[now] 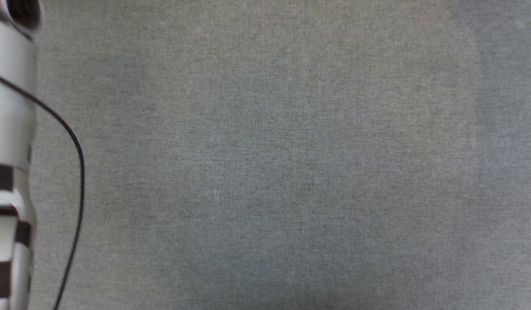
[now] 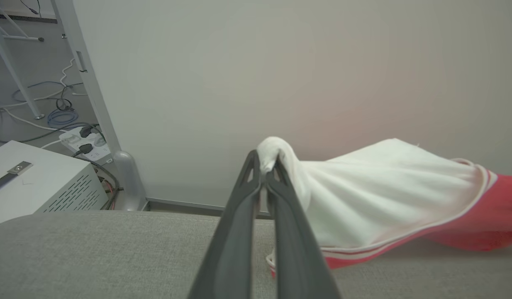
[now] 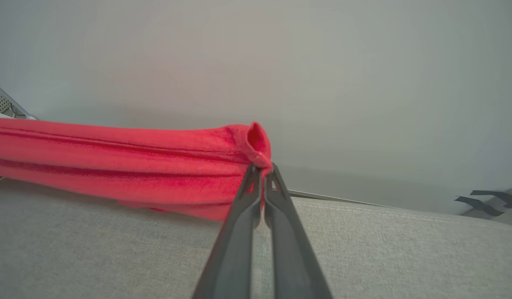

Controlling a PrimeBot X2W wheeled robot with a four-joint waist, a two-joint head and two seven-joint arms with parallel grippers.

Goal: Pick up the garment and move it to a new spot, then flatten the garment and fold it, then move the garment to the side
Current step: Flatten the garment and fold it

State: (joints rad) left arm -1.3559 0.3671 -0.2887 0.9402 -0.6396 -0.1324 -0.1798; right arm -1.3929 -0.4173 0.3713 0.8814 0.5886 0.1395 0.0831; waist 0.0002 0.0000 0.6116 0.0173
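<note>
I am holding the red-and-white jersey T-shirt (image 2: 384, 191) (image 3: 115, 158) stretched over the grey fabric table (image 2: 94, 249).
My left fingers (image 2: 235, 232) are pinching its white sleeve, my right fingers (image 3: 239, 232) its red edge, both pairs pressed together.

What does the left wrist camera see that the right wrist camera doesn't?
Left wrist view: the left pincer shut on the garment by its white sleeve, plus a white vented box, a power strip and cables on the floor. Right wrist view: the right pincer shut on the bunched red part. Both: the grey cloth surface, a pale wall and dark fingers pinching fabric.
</note>
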